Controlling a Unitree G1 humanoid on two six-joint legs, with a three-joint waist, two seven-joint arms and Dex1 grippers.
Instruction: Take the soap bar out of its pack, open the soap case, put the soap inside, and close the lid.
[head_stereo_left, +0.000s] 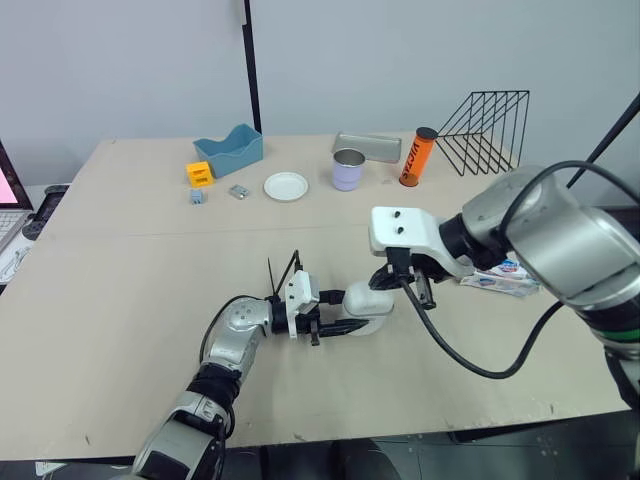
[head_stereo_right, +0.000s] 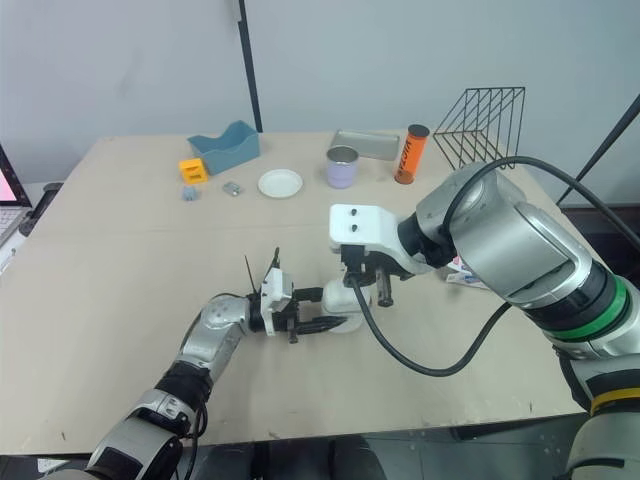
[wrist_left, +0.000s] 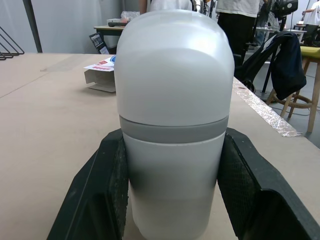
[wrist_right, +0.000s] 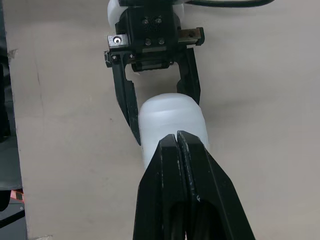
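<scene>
The white soap case (head_stereo_left: 368, 308) is held upright with its lid shut; a grey band runs round its middle (wrist_left: 175, 130). My left gripper (head_stereo_left: 345, 312) is shut on the soap case, one black finger (wrist_left: 102, 190) on each side of its lower half. My right gripper (head_stereo_left: 412, 288) hangs over the case's other end with its fingers pressed shut (wrist_right: 176, 140), their tips at the case's top surface (wrist_right: 172, 120). The soap pack (head_stereo_left: 505, 277) lies flat on the table to the right, behind my right arm.
Along the back of the table stand a blue tray (head_stereo_left: 228, 150), an orange block (head_stereo_left: 199, 174), a white plate (head_stereo_left: 286, 186), a lilac cup (head_stereo_left: 348, 170), a metal tray (head_stereo_left: 367, 146), an orange tube (head_stereo_left: 417, 157) and a black wire rack (head_stereo_left: 485, 130).
</scene>
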